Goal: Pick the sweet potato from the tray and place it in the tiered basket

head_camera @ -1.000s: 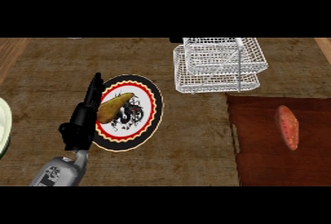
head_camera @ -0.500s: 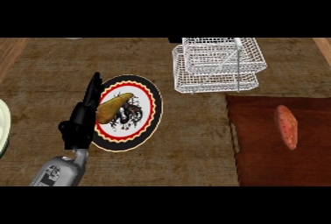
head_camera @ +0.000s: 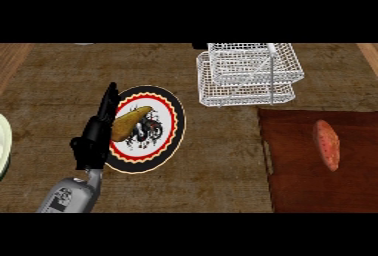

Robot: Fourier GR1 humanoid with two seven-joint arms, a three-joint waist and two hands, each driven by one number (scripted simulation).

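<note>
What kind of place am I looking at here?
Probably a kitchen counter: a wire tiered basket, a decorated plate holding a pear, and a sweet potato on a dark tray.

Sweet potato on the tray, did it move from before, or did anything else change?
No, nothing visibly changed. The sweet potato lies on the dark red tray as before. The left robot hand stays open beside the plate with the yellowish-brown food, and the tiered basket sits where it was. The right robot hand is out of view.

No readable text, labels or numbers; plate (head_camera: 173, 107) shows pattern only, no lettering.
</note>
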